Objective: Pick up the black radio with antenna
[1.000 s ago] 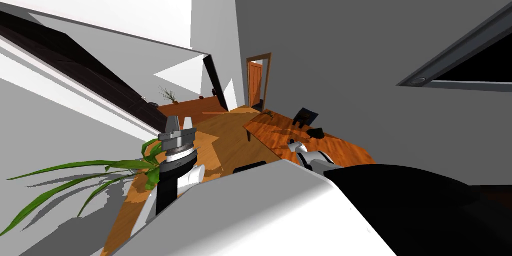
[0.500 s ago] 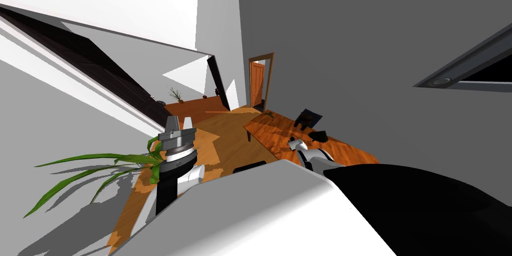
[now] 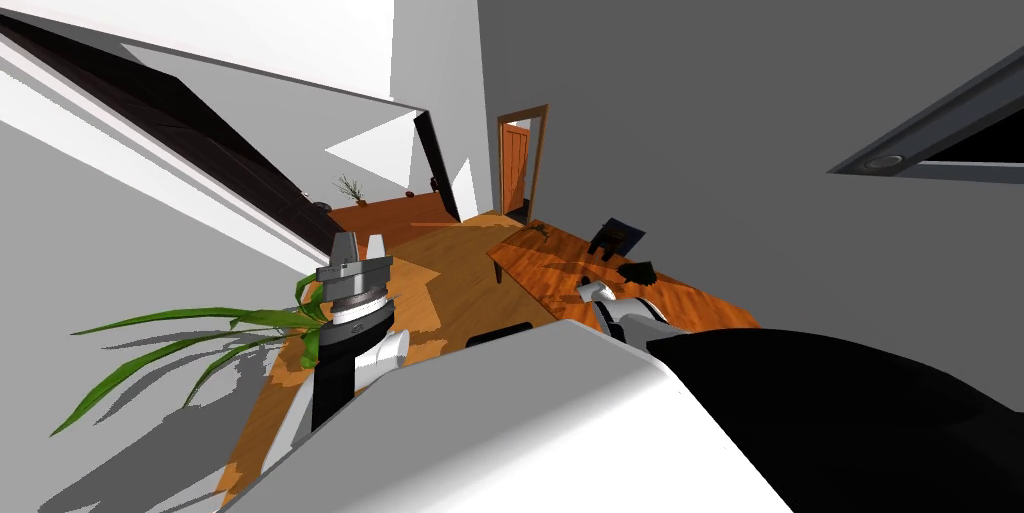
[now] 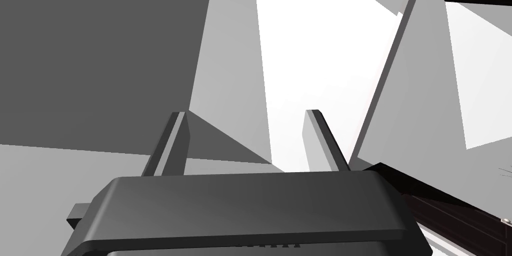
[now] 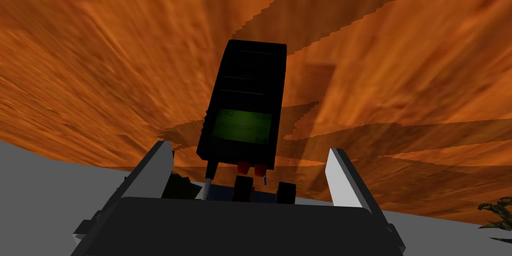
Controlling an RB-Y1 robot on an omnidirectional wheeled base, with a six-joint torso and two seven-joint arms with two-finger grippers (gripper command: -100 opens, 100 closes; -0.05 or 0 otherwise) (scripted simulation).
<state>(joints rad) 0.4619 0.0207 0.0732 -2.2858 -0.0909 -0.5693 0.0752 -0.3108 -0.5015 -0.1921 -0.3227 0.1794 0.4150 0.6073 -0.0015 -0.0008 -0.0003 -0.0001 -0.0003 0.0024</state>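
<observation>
Nothing has moved since half a second ago: the radio (image 5: 245, 103) lies flat on the table (image 5: 100, 68), between my right gripper's (image 5: 248, 149) spread fingers. It looks light, rigid and slick-cased, so I'd pinch its long sides mid-body (never the thin antenna (image 5: 208, 180)). The left gripper (image 4: 245, 118) hangs raised, fingers apart.

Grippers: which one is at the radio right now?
The right gripper: the black radio, lying on the wooden table, has its near end between the open fingers. The left gripper is open, raised, away from the table.
</observation>
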